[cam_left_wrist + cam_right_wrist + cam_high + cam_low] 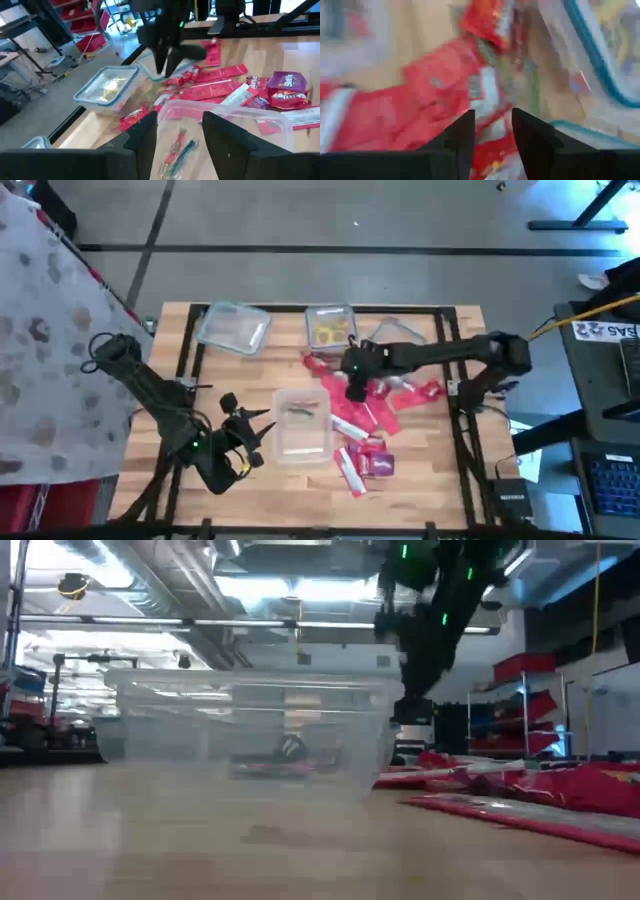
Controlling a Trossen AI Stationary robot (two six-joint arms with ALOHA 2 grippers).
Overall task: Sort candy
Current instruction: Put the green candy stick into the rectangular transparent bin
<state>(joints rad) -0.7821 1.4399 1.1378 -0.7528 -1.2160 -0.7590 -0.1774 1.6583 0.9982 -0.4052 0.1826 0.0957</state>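
If the right hand [355, 392], its fingers spread over the red candy packets [372, 412] mid-frame, pinches crooked, one could slip onto the desk [430, 470].

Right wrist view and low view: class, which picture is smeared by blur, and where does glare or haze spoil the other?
Right wrist view: red candy packets smeared, only the dark fingers crisp. Low view: bright ceiling lights wash out the top, and the clear tub looks hazy.
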